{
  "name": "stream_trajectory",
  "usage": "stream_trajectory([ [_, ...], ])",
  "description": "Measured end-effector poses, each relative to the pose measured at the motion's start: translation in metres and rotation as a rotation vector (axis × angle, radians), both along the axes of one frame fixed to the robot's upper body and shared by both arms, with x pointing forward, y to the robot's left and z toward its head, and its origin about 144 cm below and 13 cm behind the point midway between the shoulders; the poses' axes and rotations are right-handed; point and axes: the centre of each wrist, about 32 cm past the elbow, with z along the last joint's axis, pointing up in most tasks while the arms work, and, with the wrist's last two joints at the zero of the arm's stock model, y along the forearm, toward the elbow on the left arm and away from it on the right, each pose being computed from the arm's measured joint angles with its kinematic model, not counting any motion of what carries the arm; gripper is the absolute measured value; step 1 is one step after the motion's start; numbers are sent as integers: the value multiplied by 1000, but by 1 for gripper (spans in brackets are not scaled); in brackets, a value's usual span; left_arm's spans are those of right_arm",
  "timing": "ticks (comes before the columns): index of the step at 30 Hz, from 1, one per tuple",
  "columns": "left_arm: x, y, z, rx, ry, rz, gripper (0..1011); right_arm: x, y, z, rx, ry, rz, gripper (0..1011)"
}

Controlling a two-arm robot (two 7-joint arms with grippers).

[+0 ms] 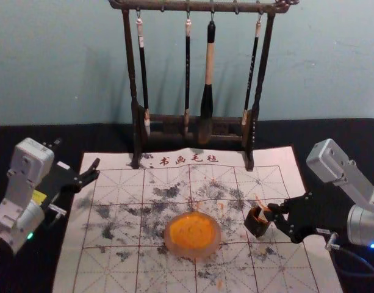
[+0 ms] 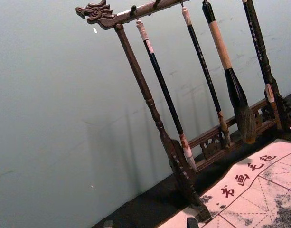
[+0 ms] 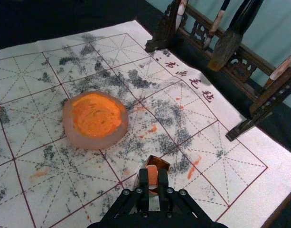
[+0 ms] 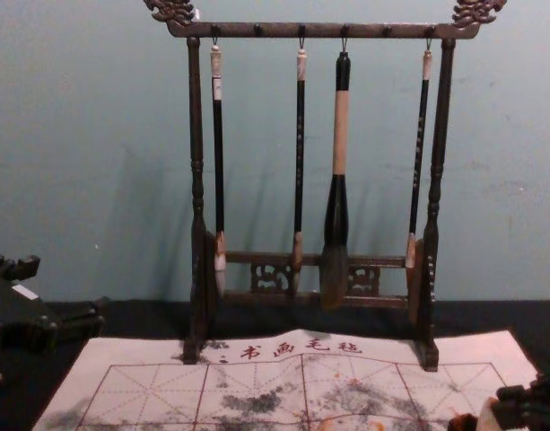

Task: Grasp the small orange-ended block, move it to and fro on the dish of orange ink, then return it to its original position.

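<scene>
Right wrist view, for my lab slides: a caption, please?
Right gripper pinching the orange-ended block at a small brown box, orange ink dish nearby.

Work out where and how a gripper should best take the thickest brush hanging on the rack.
Probably by the pale middle of its handle, closing on it from the front, one finger each side. That stretch is straight, slim and upright, with open space around it, whereas the handle swells lower down towards the bristles.
</scene>
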Motion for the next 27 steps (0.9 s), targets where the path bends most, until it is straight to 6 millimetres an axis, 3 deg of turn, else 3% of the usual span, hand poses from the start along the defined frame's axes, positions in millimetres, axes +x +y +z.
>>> stream_trajectory([
  [27, 0, 0, 0, 0, 0, 0, 1001, 3, 0, -2, -8, 11, 6, 85],
])
